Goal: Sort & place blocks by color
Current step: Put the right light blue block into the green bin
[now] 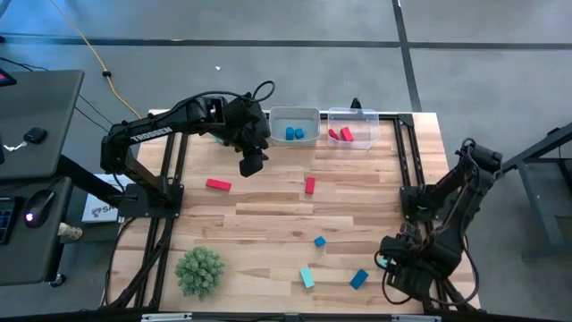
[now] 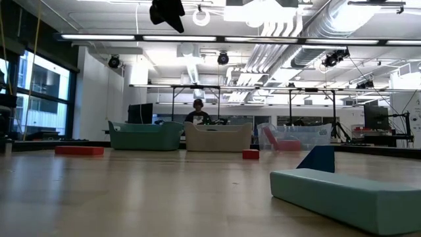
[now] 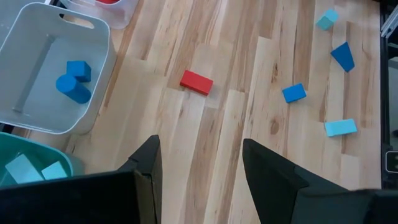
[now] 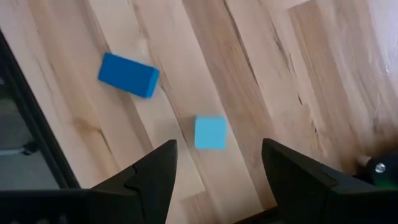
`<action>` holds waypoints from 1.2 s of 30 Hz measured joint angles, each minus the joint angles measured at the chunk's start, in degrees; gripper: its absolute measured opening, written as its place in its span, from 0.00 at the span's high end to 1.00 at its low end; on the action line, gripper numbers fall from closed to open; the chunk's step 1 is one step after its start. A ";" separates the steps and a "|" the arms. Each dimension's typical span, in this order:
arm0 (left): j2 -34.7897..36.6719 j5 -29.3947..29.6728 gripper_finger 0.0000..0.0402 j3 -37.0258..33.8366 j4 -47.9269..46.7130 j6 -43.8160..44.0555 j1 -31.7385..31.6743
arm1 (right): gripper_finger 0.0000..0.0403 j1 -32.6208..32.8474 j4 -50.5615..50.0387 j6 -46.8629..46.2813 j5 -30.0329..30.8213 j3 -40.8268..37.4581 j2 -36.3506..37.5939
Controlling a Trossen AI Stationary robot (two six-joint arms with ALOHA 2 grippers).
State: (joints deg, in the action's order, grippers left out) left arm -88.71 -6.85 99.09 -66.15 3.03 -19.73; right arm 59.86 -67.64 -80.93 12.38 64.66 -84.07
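Over the far side of the table (image 1: 268, 224) we have the left gripper (image 1: 252, 161) raised above the boards, just beside the row of 3 bins. Its jaws stand spread and hold nothing. Near the front right corner the right gripper (image 1: 393, 259) waits low, jaws also spread and empty.

Sorted so far: 2 blue blocks (image 1: 295, 133) lie in the white bin (image 1: 294, 114), red blocks (image 1: 340, 134) in the clear bin (image 1: 352, 114), and light teal pieces (image 3: 34, 168) in the teal bin (image 3: 68, 163).

Loose on the table we count 2 red bars: 1 near the left arm (image 1: 218, 185), 1 toward the middle (image 1: 310, 184). Toward the front lie a small blue cube (image 1: 319, 241), a teal block (image 1: 307, 277) and a blue bar (image 1: 358, 279).

We judge these blocks light, rigid and smooth-faced. Grip each across its short sides, on 2 flat parallel faces, at mid-length. An off-centre or corner grip could let the piece twist or slip out.
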 joint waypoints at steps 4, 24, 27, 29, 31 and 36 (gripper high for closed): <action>0.00 0.00 0.64 0.00 0.00 -0.07 0.00 | 0.44 -0.04 0.09 0.00 -0.87 -0.02 -2.04; 0.00 0.02 0.64 0.00 0.19 -0.20 0.00 | 0.44 -0.60 2.93 -4.05 -7.09 -0.02 -9.86; 0.00 0.02 0.64 0.00 0.42 -0.20 0.00 | 0.44 -1.58 0.58 -2.64 -7.89 -0.02 -8.27; 0.00 0.02 0.64 0.00 0.42 -0.20 0.00 | 0.44 -2.57 -2.70 -2.62 -7.93 -0.02 -6.84; 0.00 0.02 0.64 0.00 0.42 -0.14 0.00 | 0.44 -3.70 -5.73 -2.60 -7.85 -0.02 -4.98; 0.00 0.00 0.64 0.00 0.44 0.24 0.00 | 0.44 -6.18 -11.58 -2.64 -4.00 -0.02 1.56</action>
State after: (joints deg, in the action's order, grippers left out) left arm -88.71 -6.85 99.09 -65.71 3.27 -19.73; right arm 53.67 -79.23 -83.56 8.38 64.64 -82.51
